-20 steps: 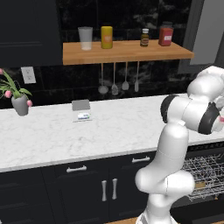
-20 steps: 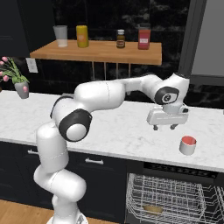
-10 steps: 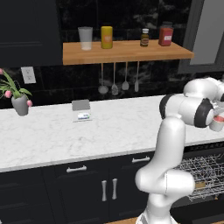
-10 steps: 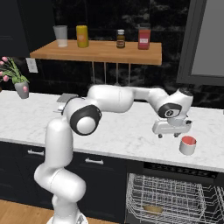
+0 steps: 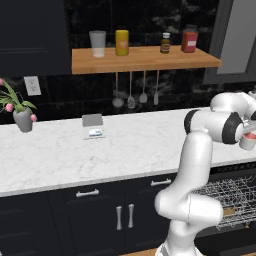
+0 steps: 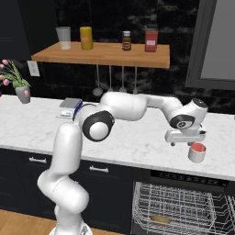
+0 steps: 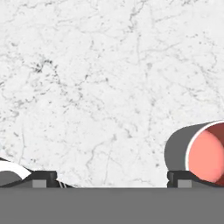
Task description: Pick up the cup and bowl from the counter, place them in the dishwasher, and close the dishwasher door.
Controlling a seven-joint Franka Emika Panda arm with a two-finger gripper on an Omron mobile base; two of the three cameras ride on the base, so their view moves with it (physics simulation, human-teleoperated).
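The cup [image 6: 197, 153], grey outside and red inside, stands upright near the front edge of the counter [image 6: 137, 147], above the dishwasher [image 6: 183, 176]. My gripper [image 6: 181, 143] hangs open just left of the cup and a little above its rim, holding nothing. In the hand view the cup [image 7: 197, 153] sits at the right, beyond the right fingertip [image 7: 186, 176] rather than between the jaws of my gripper [image 7: 111, 177]. From the left base view the cup [image 5: 248, 142] peeks out behind my forearm. The bowl is out of view. The dishwasher door is out of view too.
The dishwasher's silver wire rack [image 6: 183, 209] is drawn out below the counter edge, with a small tan thing [image 6: 160, 219] lying in it. A wooden shelf [image 6: 105, 53] with jars hangs over the counter. A potted plant [image 6: 20, 89] and a small device [image 5: 93, 125] stand far left.
The arm has swung right and lowered, bringing the gripper from over the middle of the counter to just beside the cup. The jaws stayed open. The cup has not moved.
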